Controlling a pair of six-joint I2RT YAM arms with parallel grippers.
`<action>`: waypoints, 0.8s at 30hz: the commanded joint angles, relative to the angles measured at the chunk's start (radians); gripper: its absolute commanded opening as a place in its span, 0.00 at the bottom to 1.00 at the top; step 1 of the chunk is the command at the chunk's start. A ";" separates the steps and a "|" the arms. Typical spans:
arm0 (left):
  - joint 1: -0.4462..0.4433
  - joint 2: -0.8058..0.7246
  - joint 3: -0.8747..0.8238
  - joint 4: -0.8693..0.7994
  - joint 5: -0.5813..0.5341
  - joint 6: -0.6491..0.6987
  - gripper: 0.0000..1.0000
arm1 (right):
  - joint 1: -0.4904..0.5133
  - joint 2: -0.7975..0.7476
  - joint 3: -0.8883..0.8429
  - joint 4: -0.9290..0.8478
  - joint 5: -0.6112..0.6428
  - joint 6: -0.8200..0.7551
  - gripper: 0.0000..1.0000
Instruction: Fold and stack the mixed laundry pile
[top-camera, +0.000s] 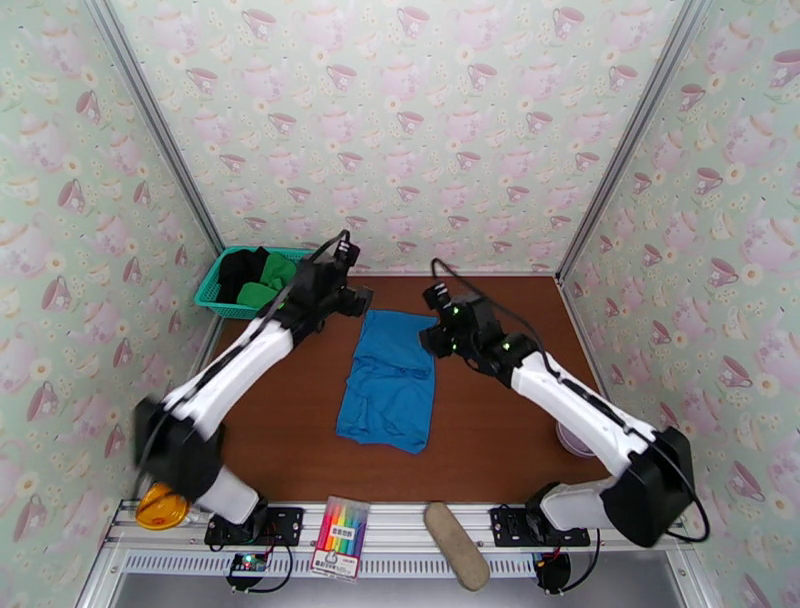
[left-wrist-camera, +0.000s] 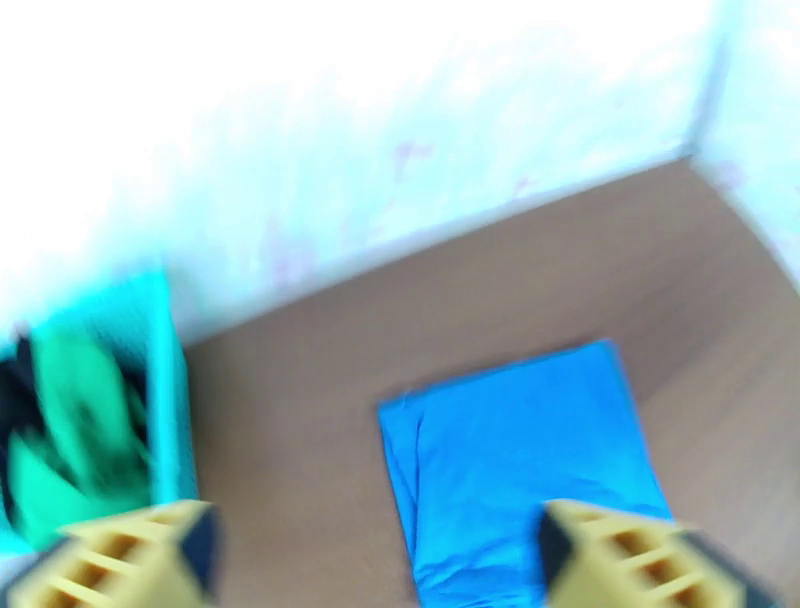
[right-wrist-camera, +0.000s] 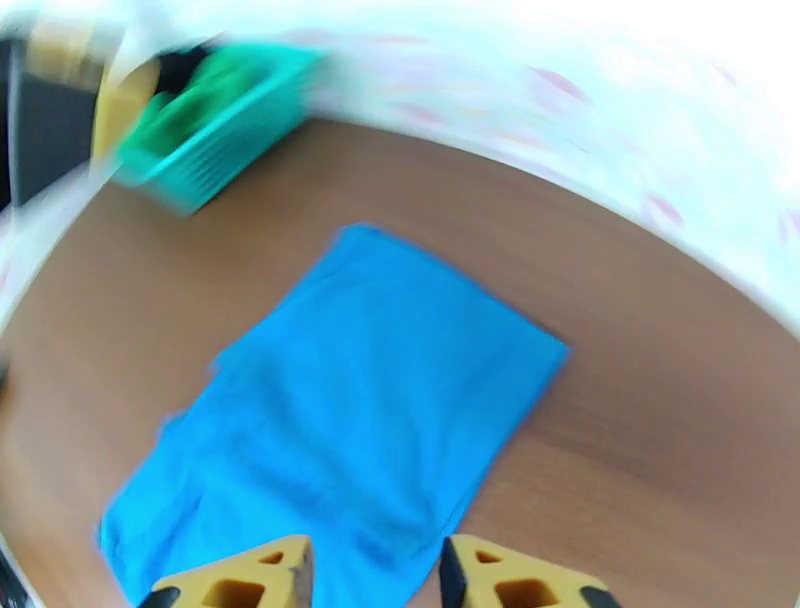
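Blue garment (top-camera: 388, 378) lay flat, a long rectangle mid-surface (top-camera: 500, 430) with its near end rumpled. The green garment (top-camera: 268, 282) and black garment (top-camera: 240, 272) sat in the teal basket (top-camera: 212, 290) at far left. My left gripper (left-wrist-camera: 375, 540) hovered spread wide by the far left corner, and my right gripper (right-wrist-camera: 375, 570) was partly spread and empty by the right edge. I judged the fold needed both far corners pinched level, then drawn evenly to the near hem.
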 joint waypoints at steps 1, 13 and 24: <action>0.003 -0.055 -0.204 0.166 0.160 0.466 1.00 | 0.032 -0.026 -0.041 -0.150 0.082 -0.206 0.48; -0.133 -0.421 -0.681 -0.285 -0.012 0.989 0.84 | 0.183 -0.183 -0.166 -0.372 0.058 -0.662 0.76; -0.291 -0.565 -0.887 -0.290 0.026 0.974 0.75 | 0.321 -0.055 -0.304 -0.256 0.079 -0.722 0.77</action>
